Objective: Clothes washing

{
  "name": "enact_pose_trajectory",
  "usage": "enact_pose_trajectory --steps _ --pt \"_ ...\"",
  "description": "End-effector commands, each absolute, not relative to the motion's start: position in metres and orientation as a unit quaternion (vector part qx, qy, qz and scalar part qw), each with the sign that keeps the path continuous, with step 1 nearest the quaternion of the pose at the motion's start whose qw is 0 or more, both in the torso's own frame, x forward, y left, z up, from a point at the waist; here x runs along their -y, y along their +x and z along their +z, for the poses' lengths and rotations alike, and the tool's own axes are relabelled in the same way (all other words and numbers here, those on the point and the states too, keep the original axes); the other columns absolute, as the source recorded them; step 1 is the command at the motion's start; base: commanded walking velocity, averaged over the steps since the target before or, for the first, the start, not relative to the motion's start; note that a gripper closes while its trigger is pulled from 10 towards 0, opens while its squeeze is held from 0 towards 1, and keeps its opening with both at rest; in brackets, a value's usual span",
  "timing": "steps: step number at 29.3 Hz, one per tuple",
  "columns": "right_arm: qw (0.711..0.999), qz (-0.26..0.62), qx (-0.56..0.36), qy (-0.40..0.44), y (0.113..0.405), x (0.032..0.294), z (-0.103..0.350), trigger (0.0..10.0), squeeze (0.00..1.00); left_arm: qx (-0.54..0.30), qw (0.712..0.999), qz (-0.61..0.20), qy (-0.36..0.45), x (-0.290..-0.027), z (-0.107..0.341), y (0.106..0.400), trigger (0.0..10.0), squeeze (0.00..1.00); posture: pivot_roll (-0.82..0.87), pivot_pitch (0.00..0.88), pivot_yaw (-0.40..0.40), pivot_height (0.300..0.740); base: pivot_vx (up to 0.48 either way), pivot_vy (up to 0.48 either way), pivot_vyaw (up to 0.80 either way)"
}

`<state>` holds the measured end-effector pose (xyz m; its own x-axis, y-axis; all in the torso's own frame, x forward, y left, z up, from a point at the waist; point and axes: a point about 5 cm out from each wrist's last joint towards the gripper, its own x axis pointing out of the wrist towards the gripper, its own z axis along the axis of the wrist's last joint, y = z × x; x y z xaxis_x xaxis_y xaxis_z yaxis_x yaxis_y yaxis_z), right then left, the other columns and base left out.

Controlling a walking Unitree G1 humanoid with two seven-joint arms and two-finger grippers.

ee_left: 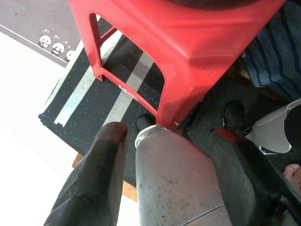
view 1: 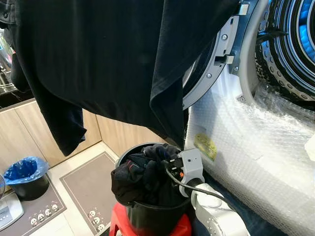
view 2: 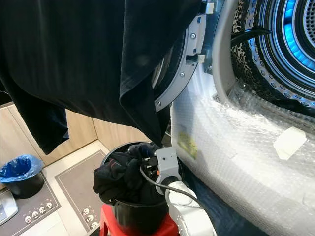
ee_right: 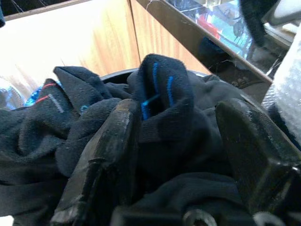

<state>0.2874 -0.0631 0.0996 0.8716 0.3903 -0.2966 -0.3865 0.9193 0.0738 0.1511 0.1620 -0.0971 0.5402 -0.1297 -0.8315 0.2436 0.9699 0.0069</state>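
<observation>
A large dark garment (view 1: 113,64) hangs across the upper part of the room, draped from the top edge down to about the middle. At two o'clock the washing machine (view 1: 256,147) stands with its round door (view 1: 209,69) swung open, its front wrapped in bubble wrap, the blue-lit drum (view 1: 295,44) showing behind. At six o'clock a black bucket (view 1: 147,216) sits on a red plastic stool (ee_left: 188,52), stuffed with dark clothes (view 1: 140,174), among them a navy sock with blue stripes (ee_right: 162,89). The right gripper (ee_right: 181,136) reaches into the top of the bucket, its two black fingers spread apart on either side of the sock, pressed into the pile but not closed on anything. The left gripper (ee_left: 164,155) hangs low beside the stool leg, its fingers released and apart over a dark speckled mat. At eight o'clock a small bin with a blue liner (view 1: 24,174) stands on the floor by wooden cabinets (view 1: 29,132).
</observation>
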Motion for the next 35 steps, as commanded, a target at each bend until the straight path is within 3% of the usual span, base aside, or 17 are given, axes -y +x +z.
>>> enact_pose_trajectory --steps 1,6,7,8,20,27,28,29,31,32,35 --pt "0.964 0.206 -0.17 0.016 0.283 0.052 0.096 10.0 1.0 -0.509 0.854 -0.097 0.048 -0.167 -0.107 0.124 10.0 0.0 0.0 0.0 -0.024 0.74 0.0 0.0 0.0" --pt "0.965 0.197 -0.17 0.015 0.28 0.041 0.096 10.0 1.0 -0.51 0.853 -0.096 0.048 -0.167 -0.108 0.121 10.0 0.0 0.0 0.0 -0.024 0.74 0.0 0.0 0.0" --pt "0.966 0.196 -0.17 0.015 0.28 0.039 0.096 10.0 0.9 -0.51 0.853 -0.096 0.047 -0.167 -0.108 0.121 10.0 0.0 0.0 0.0 -0.023 0.74 0.0 0.0 0.0" --pt "0.966 0.193 -0.17 0.016 0.28 0.036 0.097 10.0 0.0 -0.511 0.853 -0.096 0.047 -0.167 -0.108 0.121 10.0 0.0 0.0 0.0 -0.022 0.74 0.0 0.0 0.0" --pt "0.98 0.114 -0.162 0.027 0.291 0.023 0.1 10.0 0.0 -0.507 0.855 -0.099 0.045 -0.165 -0.108 0.121 10.0 0.0 0.01 0.0 -0.016 0.74 0.0 0.0 0.0" --pt "0.977 0.133 -0.154 0.055 0.292 0.002 0.104 10.0 0.0 -0.507 0.855 -0.101 0.045 -0.166 -0.108 0.12 10.0 0.0 0.01 0.0 -0.01 0.74 0.0 0.0 0.0" --pt "0.976 0.151 -0.147 0.058 0.292 -0.005 0.107 9.6 0.0 -0.507 0.855 -0.101 0.045 -0.165 -0.108 0.119 10.0 0.0 0.01 0.0 -0.009 0.74 0.0 0.0 0.0" --pt "0.975 0.156 -0.146 0.056 0.291 -0.007 0.107 7.6 0.0 -0.507 0.855 -0.101 0.045 -0.165 -0.108 0.119 10.0 0.0 0.01 0.0 -0.009 0.74 0.0 0.0 0.0" --pt "0.974 0.16 -0.146 0.06 0.291 -0.01 0.108 7.0 0.0 -0.508 0.854 -0.101 0.045 -0.166 -0.108 0.118 10.0 0.0 0.01 0.0 -0.009 0.74 0.0 0.0 0.0" --pt "0.973 0.163 -0.148 0.065 0.29 -0.014 0.108 1.4 0.0 -0.508 0.854 -0.101 0.044 -0.166 -0.108 0.118 10.0 0.0 0.02 0.0 -0.008 0.74 0.0 0.0 0.0" --pt "0.973 0.161 -0.149 0.065 0.29 -0.016 0.107 1.4 0.0 -0.508 0.854 -0.1 0.044 -0.166 -0.109 0.117 10.0 0.0 0.02 0.0 -0.008 0.74 0.0 0.0 0.0"
